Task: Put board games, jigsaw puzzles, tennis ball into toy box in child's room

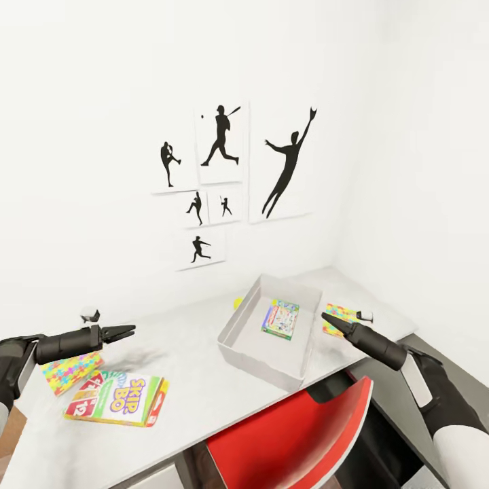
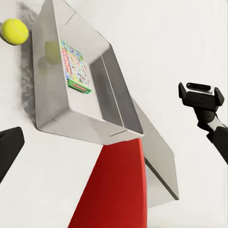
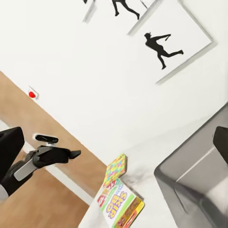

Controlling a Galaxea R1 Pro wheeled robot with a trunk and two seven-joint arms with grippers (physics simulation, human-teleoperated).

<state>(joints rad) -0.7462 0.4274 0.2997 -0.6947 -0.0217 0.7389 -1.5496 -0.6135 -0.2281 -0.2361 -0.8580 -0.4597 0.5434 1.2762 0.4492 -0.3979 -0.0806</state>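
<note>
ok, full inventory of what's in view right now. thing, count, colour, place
toy box: 1, grey, open, on the table toward the robot's right
board game in the box: 1, multicoloured, lying flat on the box floor
Skip-Bo game: 1, white, green and red, on the table near the left arm
jigsaw puzzle, left: 1, multicoloured, beside the Skip-Bo game, partly under the left gripper
jigsaw puzzle, right: 1, multicoloured, on the table beyond the right gripper
tennis ball: 1, yellow, on the table behind the box
table: 1, white
chair: 1, red, tucked at the table
baseball silhouette pictures: 6, black on white, on the wall
left gripper: 1, black, over the table
right gripper: 1, black, by the box's right wall
</note>
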